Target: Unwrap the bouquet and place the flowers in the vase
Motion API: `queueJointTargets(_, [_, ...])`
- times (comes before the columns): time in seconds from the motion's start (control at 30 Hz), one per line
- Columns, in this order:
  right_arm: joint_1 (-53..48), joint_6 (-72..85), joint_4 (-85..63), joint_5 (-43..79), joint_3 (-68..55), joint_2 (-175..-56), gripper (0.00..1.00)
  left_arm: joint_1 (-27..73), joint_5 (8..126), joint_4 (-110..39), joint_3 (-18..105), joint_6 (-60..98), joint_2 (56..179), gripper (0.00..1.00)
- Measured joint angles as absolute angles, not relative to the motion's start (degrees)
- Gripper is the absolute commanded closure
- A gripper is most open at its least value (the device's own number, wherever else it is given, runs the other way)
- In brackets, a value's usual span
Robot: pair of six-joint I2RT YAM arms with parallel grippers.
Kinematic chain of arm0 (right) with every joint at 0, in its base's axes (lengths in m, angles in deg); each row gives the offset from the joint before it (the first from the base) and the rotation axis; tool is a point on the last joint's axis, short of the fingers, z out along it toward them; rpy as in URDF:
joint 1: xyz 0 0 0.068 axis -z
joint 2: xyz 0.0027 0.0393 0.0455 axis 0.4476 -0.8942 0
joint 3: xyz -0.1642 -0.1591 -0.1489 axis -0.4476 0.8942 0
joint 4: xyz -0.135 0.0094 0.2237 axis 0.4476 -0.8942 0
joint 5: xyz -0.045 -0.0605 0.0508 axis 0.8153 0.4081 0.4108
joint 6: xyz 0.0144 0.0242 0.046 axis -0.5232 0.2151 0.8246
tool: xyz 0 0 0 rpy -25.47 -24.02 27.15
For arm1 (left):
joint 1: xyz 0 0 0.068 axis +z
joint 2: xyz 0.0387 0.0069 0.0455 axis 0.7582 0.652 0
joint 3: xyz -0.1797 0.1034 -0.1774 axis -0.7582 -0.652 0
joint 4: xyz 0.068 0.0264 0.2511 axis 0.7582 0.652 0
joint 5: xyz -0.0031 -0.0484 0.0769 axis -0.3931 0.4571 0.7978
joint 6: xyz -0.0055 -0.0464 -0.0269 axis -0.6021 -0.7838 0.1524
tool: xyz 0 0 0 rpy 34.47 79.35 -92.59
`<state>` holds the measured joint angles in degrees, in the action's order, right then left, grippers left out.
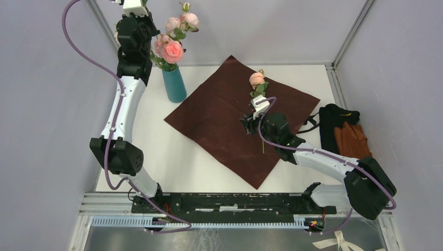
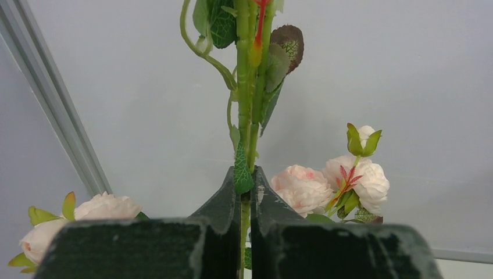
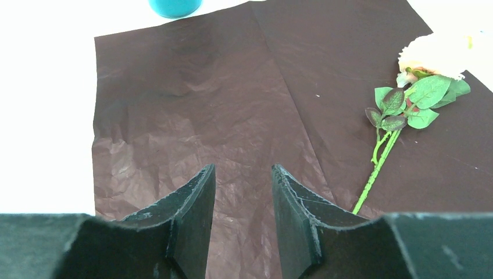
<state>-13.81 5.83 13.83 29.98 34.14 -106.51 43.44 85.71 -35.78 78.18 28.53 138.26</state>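
Observation:
The bouquet is undone; its maroon wrapping paper point(image 1: 230, 117) lies spread flat on the table. The teal vase point(image 1: 174, 84) stands at the paper's left corner and holds several pink flowers point(image 1: 171, 49). My left gripper point(image 2: 245, 174) is raised high above the vase, shut on the green stem point(image 2: 245, 116) of another flower whose head is out of view. One peach rose point(image 1: 257, 79) lies on the paper, its stem point(image 3: 378, 163) just right of my right gripper point(image 3: 242, 168). That gripper hovers open over the paper point(image 3: 232, 104) with nothing between its fingers.
A black-and-orange cloth pile point(image 1: 345, 133) lies at the table's right edge beside the paper. Grey walls and metal frame posts point(image 1: 347, 36) close in the back and sides. The vase's base point(image 3: 174, 7) shows at the top of the right wrist view.

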Motion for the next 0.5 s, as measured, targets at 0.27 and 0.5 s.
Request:
queueJointTargets(0.27, [-13.81,5.83,14.14,30.00,34.14,-106.51,0.54,43.44,85.84,-35.41,78.18,28.53,138.92,0.98])
queueJointTargets(0.5, [-13.81,5.83,14.31,29.96,34.14,-106.62,0.54,43.44,86.84,-35.37,78.00,28.53,141.11,0.98])
